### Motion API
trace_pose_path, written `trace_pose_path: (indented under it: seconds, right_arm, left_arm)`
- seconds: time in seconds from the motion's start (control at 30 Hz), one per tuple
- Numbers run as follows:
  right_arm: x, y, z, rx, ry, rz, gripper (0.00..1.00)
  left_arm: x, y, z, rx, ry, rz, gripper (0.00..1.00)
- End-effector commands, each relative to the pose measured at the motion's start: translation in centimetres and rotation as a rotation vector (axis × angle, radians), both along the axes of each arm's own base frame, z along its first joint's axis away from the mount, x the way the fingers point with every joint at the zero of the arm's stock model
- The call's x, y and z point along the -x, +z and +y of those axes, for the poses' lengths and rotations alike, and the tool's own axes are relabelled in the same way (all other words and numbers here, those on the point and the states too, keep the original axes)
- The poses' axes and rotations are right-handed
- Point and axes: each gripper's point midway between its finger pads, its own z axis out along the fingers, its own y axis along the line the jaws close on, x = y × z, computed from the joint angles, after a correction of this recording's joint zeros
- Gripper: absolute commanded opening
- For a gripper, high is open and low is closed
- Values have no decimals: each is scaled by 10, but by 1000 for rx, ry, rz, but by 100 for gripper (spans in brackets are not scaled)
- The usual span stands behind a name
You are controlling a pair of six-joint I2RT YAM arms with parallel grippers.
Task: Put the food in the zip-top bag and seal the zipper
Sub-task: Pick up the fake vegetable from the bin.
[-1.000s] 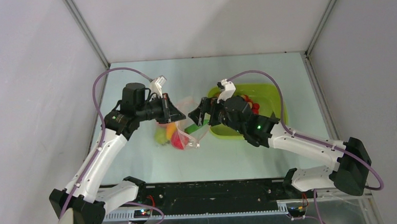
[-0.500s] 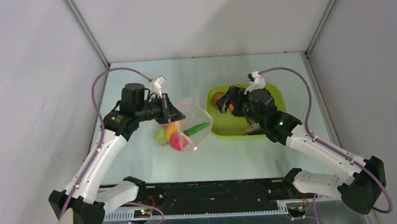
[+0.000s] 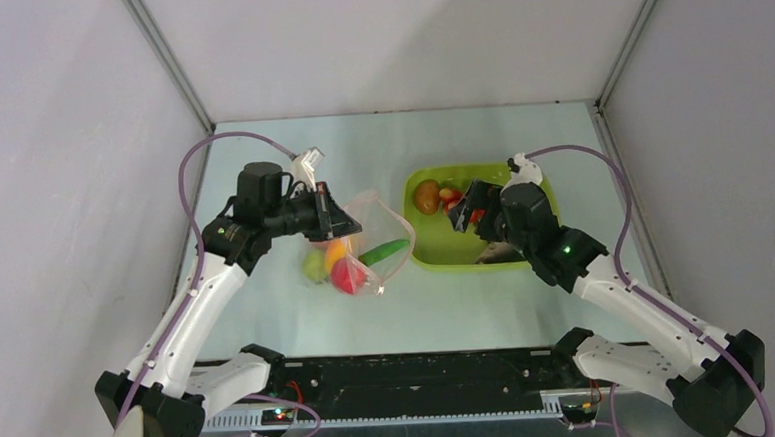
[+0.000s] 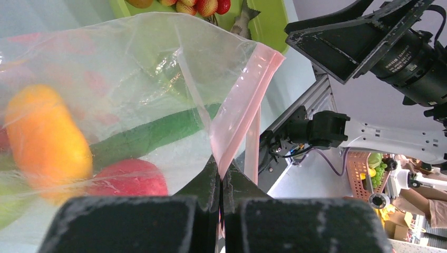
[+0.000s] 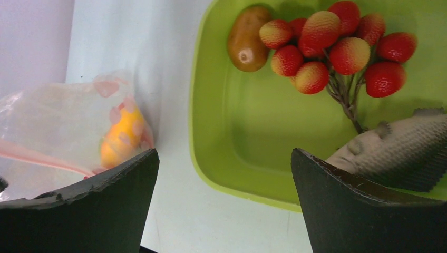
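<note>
Lychees point(image 5: 337, 50) lie in the tub point(image 5: 248, 124) beyond the wide right pincer point(image 5: 224, 158).

And the right gripper point(image 3: 468, 210) pulls clear of the zip-top bag point(image 3: 392, 226)! A second ago its spread fingers point(image 5: 79, 211) sat right at the bag's mouth with the long green pod point(image 3: 385, 249) just under them. Now the pod lies inside the bag, well apart from them. The gripper swings across over the lime-green tub point(image 3: 540, 185), with the lychees point(image 5: 337, 47) ahead between the fingertips and the brown potato point(image 5: 248, 39) ahead too.
</note>
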Motion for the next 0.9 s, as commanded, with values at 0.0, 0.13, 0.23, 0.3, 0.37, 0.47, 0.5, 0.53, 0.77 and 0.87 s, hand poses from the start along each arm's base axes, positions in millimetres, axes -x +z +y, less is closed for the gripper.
trace_pose_path:
  seconds: [0.0,0.13,0.23,0.3,0.37,0.47,0.5,0.53,0.77,0.87]
  right_arm:
    - [-4,0,-4,-6,-19,-2,99]
    - [-12,-2,13,-28,33,-9,99]
    - [-24,-11,31,-45,74,-3,99]
    - [-30,-16,42,-54,96,13,99]
    - [-37,-19,51,-56,108,25,99]
    - [-49,-29,58,-46,98,42,99]
    - [-54,-29,59,-47,84,42,99]
    - [-59,-33,61,-44,75,52,99]
    - [-74,-61,70,-23,32,128,99]
    - [-79,-67,66,0,-4,141,99]
  left_arm:
    - [0,17,-1,13,-12,-72,1]
    - [-1,15,-2,14,-15,-62,0]
    - [-1,15,-2,11,-15,-63,0]
    - [-2,15,-1,8,-9,-68,0]
    - [-2,16,0,5,-5,-73,0]
    - [-1,17,0,7,-7,-74,0]
    - [-2,16,0,5,-4,-71,0]
    - [-3,15,1,2,3,-71,0]
    - [-25,6,24,-61,227,-53,0]
    - [-36,4,46,-110,389,-61,0]
